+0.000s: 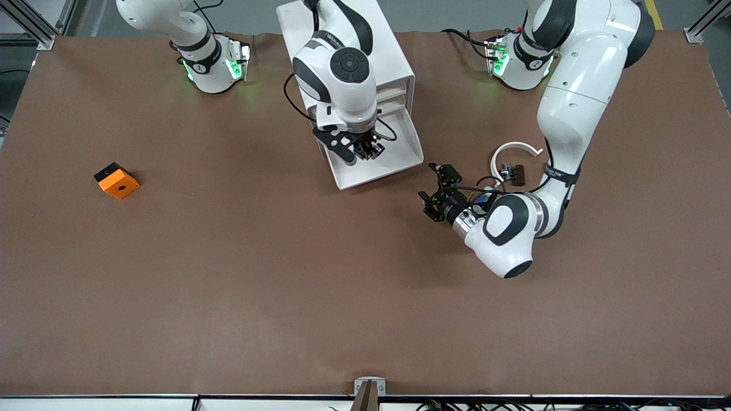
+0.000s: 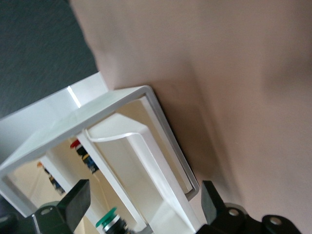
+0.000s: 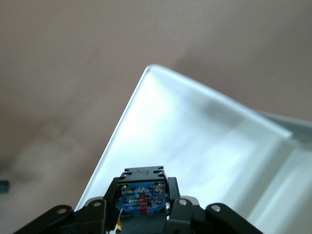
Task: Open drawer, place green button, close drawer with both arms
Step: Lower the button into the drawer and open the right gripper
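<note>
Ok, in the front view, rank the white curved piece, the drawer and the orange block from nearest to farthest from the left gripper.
From the left gripper, open, well above the table:
1. Drawer, pulled open, toward the bases.
2. White curved piece, toward the left arm's end.
3. Orange block, toward the right arm's end.

I see an orange block (image 1: 117,180) with a hole toward the right arm's end of the brown table (image 1: 228,285). A white curved piece (image 1: 514,152) lies toward the left arm's end, with what look like small dark clips (image 1: 514,173) just beside it.
</note>
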Robot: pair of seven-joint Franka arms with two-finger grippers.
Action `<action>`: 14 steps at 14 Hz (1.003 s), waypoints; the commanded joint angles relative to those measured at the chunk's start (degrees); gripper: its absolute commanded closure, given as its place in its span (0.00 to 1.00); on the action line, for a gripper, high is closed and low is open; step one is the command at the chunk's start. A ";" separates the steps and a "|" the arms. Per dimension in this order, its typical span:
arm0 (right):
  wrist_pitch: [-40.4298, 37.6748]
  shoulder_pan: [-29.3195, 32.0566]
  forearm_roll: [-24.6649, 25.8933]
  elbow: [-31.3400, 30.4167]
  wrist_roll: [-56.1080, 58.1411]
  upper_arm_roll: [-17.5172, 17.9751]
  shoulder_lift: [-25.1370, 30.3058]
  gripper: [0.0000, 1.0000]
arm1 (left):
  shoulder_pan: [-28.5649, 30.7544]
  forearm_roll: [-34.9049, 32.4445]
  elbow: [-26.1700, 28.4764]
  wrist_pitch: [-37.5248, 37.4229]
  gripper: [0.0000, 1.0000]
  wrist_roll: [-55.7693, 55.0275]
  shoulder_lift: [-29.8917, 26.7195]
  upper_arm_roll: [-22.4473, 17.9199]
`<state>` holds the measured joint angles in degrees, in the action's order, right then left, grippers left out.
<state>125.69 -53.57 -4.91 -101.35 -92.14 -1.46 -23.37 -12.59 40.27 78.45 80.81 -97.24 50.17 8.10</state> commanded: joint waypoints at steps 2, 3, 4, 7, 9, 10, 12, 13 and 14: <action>3.07 -2.85 -0.36 0.28 -1.55 -0.73 -3.70 1.00 | 2.74 -5.36 0.65 2.95 0.00 11.60 -3.84 0.33; 3.07 -3.20 -0.36 0.28 -1.81 -0.73 -4.23 1.00 | 3.70 -7.03 0.65 3.56 0.00 14.42 -4.81 0.60; 3.16 -3.73 -0.36 0.28 -3.04 -0.73 -4.49 1.00 | 3.80 -8.70 0.56 4.44 0.00 17.75 -6.30 0.42; 4.38 -4.69 -0.45 0.37 -4.01 -0.73 -5.46 1.00 | 3.71 -10.91 0.47 11.19 0.00 21.82 -9.47 -0.80; 5.44 -5.13 -0.27 0.37 -6.03 -0.73 -6.16 1.00 | 3.28 -11.00 -0.58 19.17 0.00 22.09 -9.39 -1.86; 5.70 -5.49 -0.27 0.37 -6.38 -0.73 -6.43 1.00 | 2.84 -11.00 -0.84 22.52 0.00 22.27 -9.21 -2.12; 5.71 -5.66 -0.18 0.37 -8.22 -0.73 -6.69 1.00 | -0.05 -13.52 -1.90 26.75 0.00 22.44 -8.69 -4.83; 5.71 -5.93 -0.18 0.46 -8.84 -0.73 -6.69 1.00 | -1.89 -17.20 -1.90 27.47 0.00 23.66 -9.03 -7.03; 5.71 -6.62 -0.18 0.46 -9.28 -0.73 -6.69 1.00 | -2.26 -19.41 -1.90 27.56 0.00 27.15 -9.30 -7.13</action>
<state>131.05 -58.49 -4.91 -101.46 -99.22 -1.51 -29.74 -12.00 24.86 77.60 107.42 -73.61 41.11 3.50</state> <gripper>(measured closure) 0.586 0.000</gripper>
